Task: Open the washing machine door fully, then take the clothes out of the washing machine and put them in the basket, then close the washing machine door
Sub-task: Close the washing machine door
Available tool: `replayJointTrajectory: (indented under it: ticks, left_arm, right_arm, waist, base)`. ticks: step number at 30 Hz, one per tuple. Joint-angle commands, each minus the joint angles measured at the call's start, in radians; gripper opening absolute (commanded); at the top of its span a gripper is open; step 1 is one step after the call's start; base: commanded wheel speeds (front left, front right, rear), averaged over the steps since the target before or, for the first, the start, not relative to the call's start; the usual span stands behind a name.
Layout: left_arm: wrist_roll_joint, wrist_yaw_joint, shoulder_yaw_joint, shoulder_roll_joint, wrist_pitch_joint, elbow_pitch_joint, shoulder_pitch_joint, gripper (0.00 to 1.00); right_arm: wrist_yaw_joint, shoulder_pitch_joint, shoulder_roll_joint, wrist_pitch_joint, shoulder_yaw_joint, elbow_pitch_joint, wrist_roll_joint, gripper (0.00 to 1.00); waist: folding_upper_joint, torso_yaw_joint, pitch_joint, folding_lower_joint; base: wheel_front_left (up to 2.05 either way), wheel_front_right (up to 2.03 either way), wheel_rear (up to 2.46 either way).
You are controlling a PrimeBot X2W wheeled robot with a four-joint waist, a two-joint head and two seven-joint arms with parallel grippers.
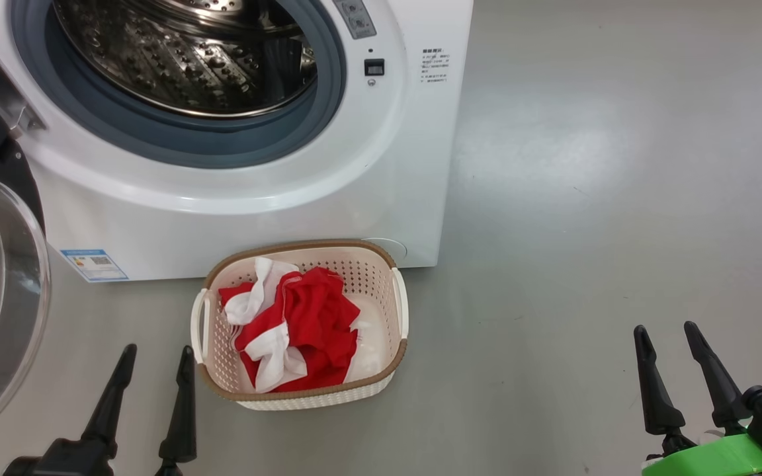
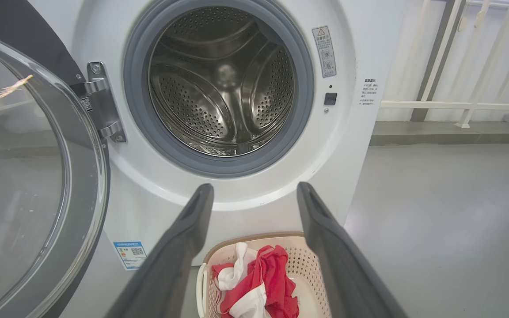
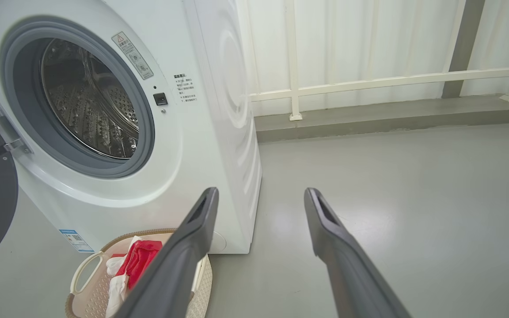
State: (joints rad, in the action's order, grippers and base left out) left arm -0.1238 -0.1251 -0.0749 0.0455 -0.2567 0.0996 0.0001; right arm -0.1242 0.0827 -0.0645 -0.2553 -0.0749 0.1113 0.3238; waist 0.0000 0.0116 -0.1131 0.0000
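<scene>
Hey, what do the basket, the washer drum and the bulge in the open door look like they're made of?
Basket: probably moulded plastic, matte cream, with regular holes; its brown rim imitates weave. Drum: looks like polished steel, shiny, reflective, perforated. Door bowl: clear and glossy with glare, glass or clear plastic; the look leaves that open.

The clothes (image 1: 308, 317) lie in the basket (image 1: 369, 272) before the washing machine (image 1: 255, 205).

Shiny perforated steel drum (image 2: 221, 88), matt grey rubber ring (image 2: 301, 115), glossy white washing machine (image 1: 275, 218); soft red cloth clothes (image 1: 305, 324) in perforated plastic basket (image 1: 381, 277); smooth grey floor (image 1: 619, 198).
</scene>
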Motion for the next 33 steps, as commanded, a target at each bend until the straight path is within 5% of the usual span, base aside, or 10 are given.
replayJointTrajectory:
  ticks: [1,14,33]
  left_arm:
    - [0.006,-0.006,-0.031,0.005,-0.005,-0.029,-0.02,1.0]
    - [-0.018,-0.001,-0.036,0.005,-0.005,-0.009,-0.021,1.0]
    - [-0.1,0.081,0.019,0.005,-0.005,0.014,0.048,1.0]
  right_arm:
    - [-0.007,-0.017,-0.019,-0.006,0.027,-0.026,0.006,1.0]
    - [-0.007,-0.016,-0.029,-0.006,0.041,-0.019,0.008,1.0]
    - [-0.007,-0.034,-0.072,-0.006,0.132,0.019,0.014,1.0]
  waist:
    - [0.0,0.001,0.0,0.0]
    - [0.0,0.045,0.009,0.0]
    - [0.0,0.308,0.065,0.0]
  base:
    - [0.0,0.0,0.0]
    - [0.0,0.0,0.0]
    - [0.0,0.0,0.0]
